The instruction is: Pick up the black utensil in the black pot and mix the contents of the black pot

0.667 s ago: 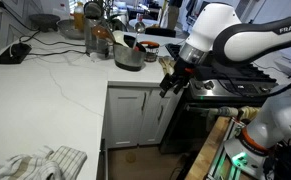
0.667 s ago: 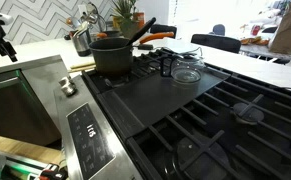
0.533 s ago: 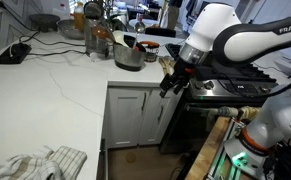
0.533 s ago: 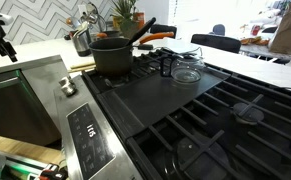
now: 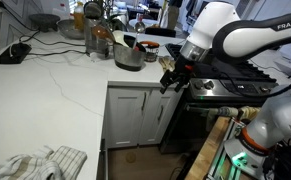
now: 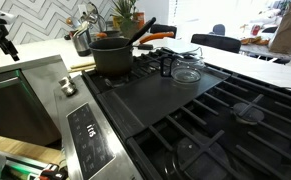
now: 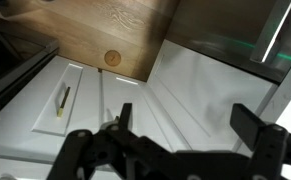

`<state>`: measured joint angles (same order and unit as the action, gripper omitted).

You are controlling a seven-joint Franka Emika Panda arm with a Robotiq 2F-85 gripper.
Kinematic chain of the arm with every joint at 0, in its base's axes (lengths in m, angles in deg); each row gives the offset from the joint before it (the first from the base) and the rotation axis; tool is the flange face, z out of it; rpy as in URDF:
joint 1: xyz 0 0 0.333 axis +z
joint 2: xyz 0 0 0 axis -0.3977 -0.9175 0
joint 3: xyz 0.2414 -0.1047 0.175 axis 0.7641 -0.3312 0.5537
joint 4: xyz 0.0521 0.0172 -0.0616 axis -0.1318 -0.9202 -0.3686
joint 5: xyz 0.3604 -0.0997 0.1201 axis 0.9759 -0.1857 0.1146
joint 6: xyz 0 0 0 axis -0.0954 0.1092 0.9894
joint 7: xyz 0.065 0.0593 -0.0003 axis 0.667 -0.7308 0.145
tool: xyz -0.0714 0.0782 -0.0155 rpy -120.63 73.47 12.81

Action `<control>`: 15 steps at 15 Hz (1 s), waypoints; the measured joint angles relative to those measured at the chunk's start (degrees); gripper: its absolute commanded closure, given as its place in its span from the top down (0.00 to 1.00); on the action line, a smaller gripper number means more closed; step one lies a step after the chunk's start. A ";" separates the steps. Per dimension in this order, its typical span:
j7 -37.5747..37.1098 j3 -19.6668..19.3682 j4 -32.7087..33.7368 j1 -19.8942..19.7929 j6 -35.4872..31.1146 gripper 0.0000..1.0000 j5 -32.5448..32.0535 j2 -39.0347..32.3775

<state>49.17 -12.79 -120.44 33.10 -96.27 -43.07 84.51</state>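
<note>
The white arm [image 5: 235, 35] reaches in from the stove side in an exterior view, elbow high and forearm angled down, so that the gripper [image 5: 169, 78] hangs just off the front edge of the white countertop [image 5: 55, 95], beside the corner where the counter meets the stove and in front of the white cabinet doors [image 5: 135, 115]. On that counter a silver pot [image 5: 128, 57] sits near the back corner, a crumpled cloth [image 5: 40, 163] lies at the near edge, and a dark flat device [image 5: 13, 52] rests toward the far side. The black pot [image 6: 110, 58] stands at the far corner of the black cooktop [image 6: 175, 105] in an exterior view, well apart from the gripper, with the black utensil [image 6: 143, 32] leaning out over its rim; a glass carafe sits just beside it on the flat griddle plate. In the wrist view the gripper [image 7: 183, 112] looks down at a cabinet door with 1 thin handle [image 7: 63, 100] and a strip of wooden floor [image 7: 115, 35]. Its 2 fingers [image 7: 123, 112] are spread wide and grip nothing.
</note>
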 measured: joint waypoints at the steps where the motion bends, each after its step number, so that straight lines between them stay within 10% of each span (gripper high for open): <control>1: -1.57 -0.71 -0.16 -1.04 0.25 1.00 -0.09 0.61; 15: -18.59 -8.38 -1.54 -28.87 15.63 1.00 -21.31 17.97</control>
<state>30.58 -21.17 -121.98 4.24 -80.64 -64.38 102.48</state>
